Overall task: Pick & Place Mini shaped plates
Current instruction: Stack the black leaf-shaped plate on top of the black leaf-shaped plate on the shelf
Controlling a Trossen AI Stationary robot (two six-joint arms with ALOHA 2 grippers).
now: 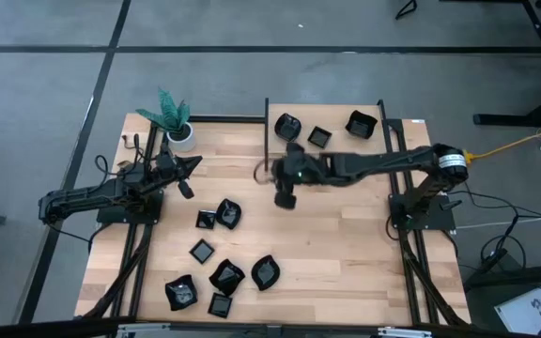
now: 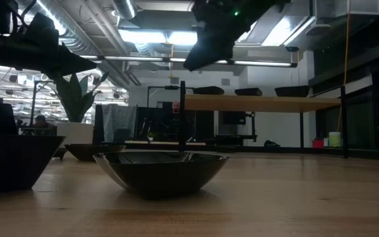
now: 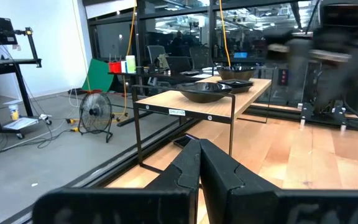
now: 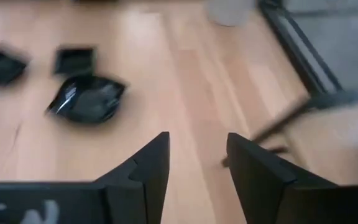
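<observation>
Small glossy black plates [image 1: 225, 215] lie scattered on the pale wooden table [image 1: 346, 253]; likely rigid, light, slippery, best pinched at a rim. Right gripper [image 4: 197, 163] hovers above, fingers apart, empty; left gripper [image 3: 199, 163] waits closed.

The light wooden table [image 1: 346, 253] carries seven glossy black mini shaped plates [image 1: 225, 276] and a white pot with a green plant [image 1: 180, 134]; its raised wooden shelf [image 1: 336, 155] carries three more.

- A small white label [image 3: 176, 112] sits on the front edge of the raised shelf [image 3: 191, 106]; its print is too small to read.
- No other text can be read.
</observation>
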